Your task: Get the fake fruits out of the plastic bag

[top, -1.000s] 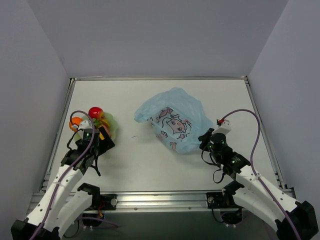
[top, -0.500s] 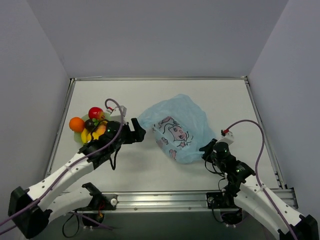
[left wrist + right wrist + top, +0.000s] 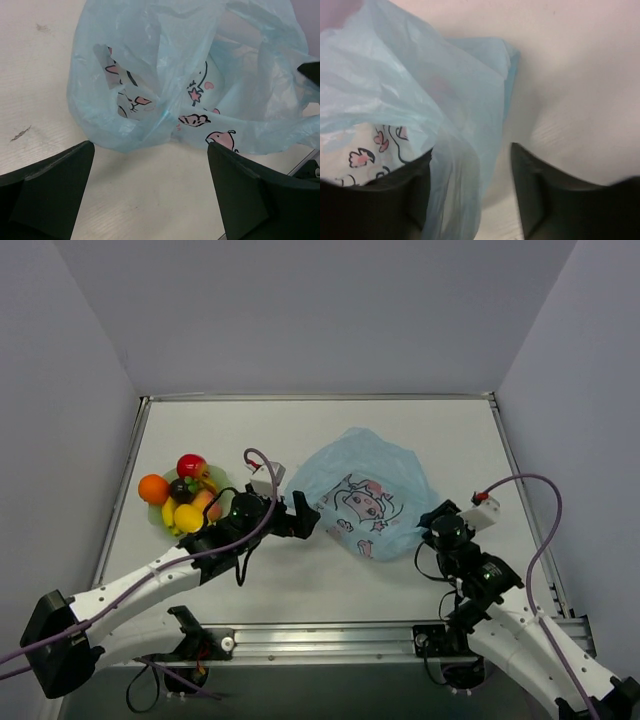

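The plastic bag (image 3: 365, 495) is translucent light blue and printed with a dark-outlined cartoon figure bearing pink marks. The fake fruits (image 3: 185, 495) comprise an orange ball (image 3: 153, 488), a red apple (image 3: 191, 465), a yellow piece (image 3: 187, 519), a peach-pink piece (image 3: 208, 505) and a dark purple piece (image 3: 183, 487). The plate (image 3: 222, 480) is pale green. The table (image 3: 300, 435) is off-white. The arms (image 3: 130, 585) are white, the jaws black and the cables (image 3: 545, 540) purple.

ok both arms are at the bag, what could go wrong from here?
1. No fruit shows through the crinkly light-blue plastic bag in the left wrist view, so the open left fingers may pinch only film.
2. The right fingers stand apart around the film, so the bag could slide if pushed.
3. Glossy plastic fruits are heaped on the pale green plate near the left arm; a swing could scatter them.
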You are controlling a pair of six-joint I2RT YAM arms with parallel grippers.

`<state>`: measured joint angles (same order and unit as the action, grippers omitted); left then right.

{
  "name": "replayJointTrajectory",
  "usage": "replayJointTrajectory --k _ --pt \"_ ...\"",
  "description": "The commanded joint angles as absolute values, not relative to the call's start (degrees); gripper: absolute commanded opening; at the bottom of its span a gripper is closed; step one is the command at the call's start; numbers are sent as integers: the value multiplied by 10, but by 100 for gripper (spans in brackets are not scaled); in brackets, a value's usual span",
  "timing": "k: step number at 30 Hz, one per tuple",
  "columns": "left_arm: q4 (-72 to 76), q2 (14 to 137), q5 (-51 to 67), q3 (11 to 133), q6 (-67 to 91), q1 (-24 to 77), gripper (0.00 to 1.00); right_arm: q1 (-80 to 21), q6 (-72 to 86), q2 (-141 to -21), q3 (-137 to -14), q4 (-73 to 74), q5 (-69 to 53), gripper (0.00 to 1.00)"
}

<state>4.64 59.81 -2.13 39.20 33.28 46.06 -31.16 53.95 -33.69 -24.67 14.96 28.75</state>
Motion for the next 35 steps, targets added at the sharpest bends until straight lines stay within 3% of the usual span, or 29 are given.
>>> replayJointTrajectory --k 1,6,9,15,22,27,35 --pt "51 552 -32 380 308 461 94 -309 467 -377 -342 149 409 55" --pt "-3 490 -61 399 292 466 94 -308 391 -382 -428 149 453 90" --pt "-82 465 -66 444 305 466 94 -308 355 -363 -475 149 468 100" --pt "-225 418 -62 563 273 466 94 -308 286 -316 -560 149 390 100" --pt "-340 331 -212 666 210 466 94 -310 273 -212 -647 149 284 100" --pt "-370 289 -239 698 183 466 94 -310 258 -140 -668 161 265 100" --pt "-373 250 -258 689 181 466 94 -316 264 -128 -660 185 275 100"
